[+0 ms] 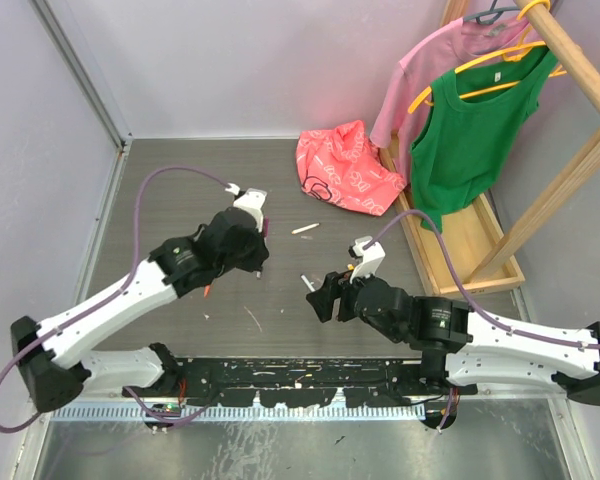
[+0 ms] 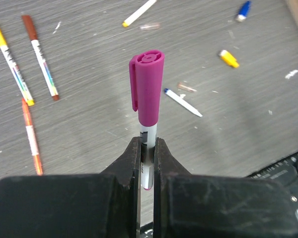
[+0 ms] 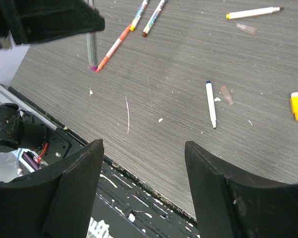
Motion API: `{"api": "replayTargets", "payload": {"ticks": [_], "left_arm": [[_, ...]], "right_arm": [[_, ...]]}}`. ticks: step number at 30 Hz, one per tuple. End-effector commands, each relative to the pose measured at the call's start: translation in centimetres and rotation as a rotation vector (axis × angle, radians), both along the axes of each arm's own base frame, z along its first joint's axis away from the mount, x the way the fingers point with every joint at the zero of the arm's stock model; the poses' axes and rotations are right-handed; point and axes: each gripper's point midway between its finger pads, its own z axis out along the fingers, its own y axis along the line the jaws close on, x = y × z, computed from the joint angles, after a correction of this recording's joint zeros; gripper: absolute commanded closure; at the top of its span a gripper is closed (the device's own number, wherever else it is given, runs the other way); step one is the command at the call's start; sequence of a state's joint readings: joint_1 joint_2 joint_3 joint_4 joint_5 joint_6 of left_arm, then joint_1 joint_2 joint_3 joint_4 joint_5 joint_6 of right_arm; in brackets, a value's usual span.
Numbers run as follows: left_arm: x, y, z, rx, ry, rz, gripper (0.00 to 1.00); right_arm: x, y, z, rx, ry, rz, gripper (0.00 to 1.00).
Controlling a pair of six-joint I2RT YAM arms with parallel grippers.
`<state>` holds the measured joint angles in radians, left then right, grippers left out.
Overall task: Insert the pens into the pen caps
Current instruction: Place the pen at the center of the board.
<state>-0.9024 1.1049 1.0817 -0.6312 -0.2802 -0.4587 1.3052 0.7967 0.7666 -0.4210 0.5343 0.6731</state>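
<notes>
Top external: arms over grey table (image 1: 280, 160), loose pen (image 1: 305, 229) mid-table | Left wrist: left gripper (image 2: 147, 151) pinches upright white pen (image 2: 148, 136) wearing magenta cap (image 2: 148, 84) | Right wrist: right gripper (image 3: 144, 158) spread wide, holding nothing; blue-tipped pen (image 3: 210, 104) and yellow cap (image 3: 297, 105) lie apart on table.

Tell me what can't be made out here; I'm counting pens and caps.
Left wrist: lower end of the held pen, hidden inside the left gripper.
Top external: table beneath the left arm; loose caps too small.
Right wrist: most of that pen, behind that gripper.
</notes>
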Motion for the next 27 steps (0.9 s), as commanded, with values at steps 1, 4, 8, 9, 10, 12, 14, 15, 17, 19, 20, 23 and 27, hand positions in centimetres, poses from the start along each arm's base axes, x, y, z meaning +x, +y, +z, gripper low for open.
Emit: {"api": "replayTargets", "payload": {"ticks": [1,4,8,9,10,12,14,15,17,19,20,23,27], "left_arm": [[3.0,1.0,-1.3,0.096,0.058,0.031,1.0],[5.6,1.2,-3.2,0.151,0.108,0.058,1.0],[8.5,1.5,-4.9,0.216,0.171,0.061,1.0],[9.3,1.4,-5.4,0.235,0.185,0.057,1.0],[9.8,1.4,-5.8,0.25,0.196,0.052,1.0],[10.9,1.4,-6.5,0.275,0.209,0.048,1.0],[11.6,1.6,-7.8,0.295,0.244,0.057,1.0],[11.9,1.7,-8.4,0.299,0.261,0.061,1.0],[12.6,1.9,-9.8,0.305,0.293,0.071,1.0],[13.3,2.3,-11.1,0.314,0.321,0.086,1.0],[13.6,2.4,-11.7,0.317,0.334,0.091,1.0],[14.2,2.5,-13.1,0.322,0.367,0.109,1.0],[14.8,2.4,-14.3,0.331,0.385,0.118,1.0]], "right_arm": [[0.2,-0.1,-0.1,0.065,0.035,-0.054,0.27],[0.0,-0.3,-1.3,0.062,0.059,-0.068,0.25],[-0.2,-0.7,-2.4,0.064,0.09,-0.08,0.23],[-0.3,-0.9,-2.6,0.063,0.096,-0.084,0.22],[-0.3,-1.0,-2.9,0.062,0.102,-0.087,0.21],[-0.4,-1.4,-3.3,0.052,0.115,-0.096,0.19],[-0.6,-1.7,-3.5,0.046,0.125,-0.101,0.15],[-0.6,-1.9,-3.6,0.043,0.13,-0.105,0.13],[-0.7,-2.3,-3.7,0.04,0.134,-0.112,0.1],[-0.7,-2.6,-3.6,0.047,0.135,-0.121,0.07],[-0.6,-2.7,-3.5,0.052,0.134,-0.124,0.06],[-0.6,-3.0,-3.3,0.06,0.133,-0.13,0.01],[-0.7,-3.2,-3.3,0.049,0.138,-0.135,0.01]]}}
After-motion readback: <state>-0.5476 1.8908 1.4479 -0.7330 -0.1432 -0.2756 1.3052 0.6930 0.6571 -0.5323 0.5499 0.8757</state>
